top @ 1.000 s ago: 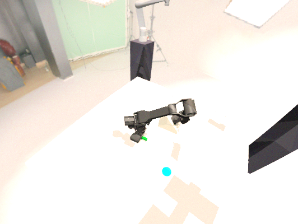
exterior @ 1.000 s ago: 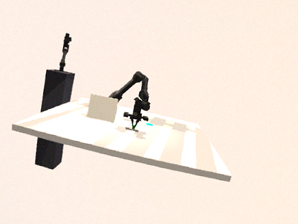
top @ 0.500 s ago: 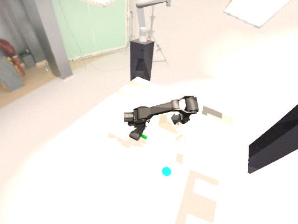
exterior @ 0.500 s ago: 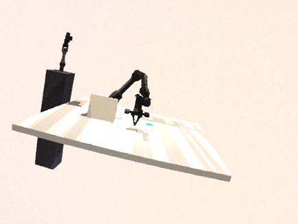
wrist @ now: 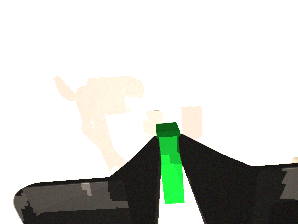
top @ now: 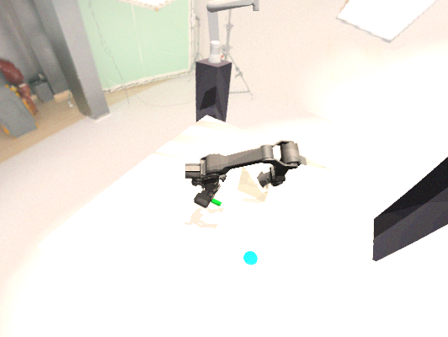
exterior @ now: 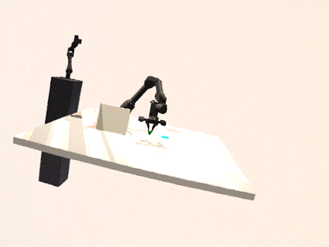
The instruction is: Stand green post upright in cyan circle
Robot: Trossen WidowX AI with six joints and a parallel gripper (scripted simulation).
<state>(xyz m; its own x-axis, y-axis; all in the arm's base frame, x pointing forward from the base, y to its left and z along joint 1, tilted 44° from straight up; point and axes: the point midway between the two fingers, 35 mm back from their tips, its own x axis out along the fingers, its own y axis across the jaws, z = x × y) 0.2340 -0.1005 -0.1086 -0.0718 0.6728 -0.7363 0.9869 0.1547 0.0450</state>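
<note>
From here the gripper has its 2 fingers nearly closed, pinching the green post over the table, inward of its edges; presumably gripped crosswise so it can be turned upright. The cyan circle lies apart, unfilled. Beyond the table's far corner in the top view stands a dark pedestal.

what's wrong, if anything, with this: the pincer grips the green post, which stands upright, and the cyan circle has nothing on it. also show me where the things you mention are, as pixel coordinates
The post (top: 216,202) (exterior: 150,132) (wrist: 172,170) isn't upright: the top view shows it lying roughly level in the pincer (top: 210,200) (exterior: 150,132) (wrist: 170,142). The rest holds.
</note>
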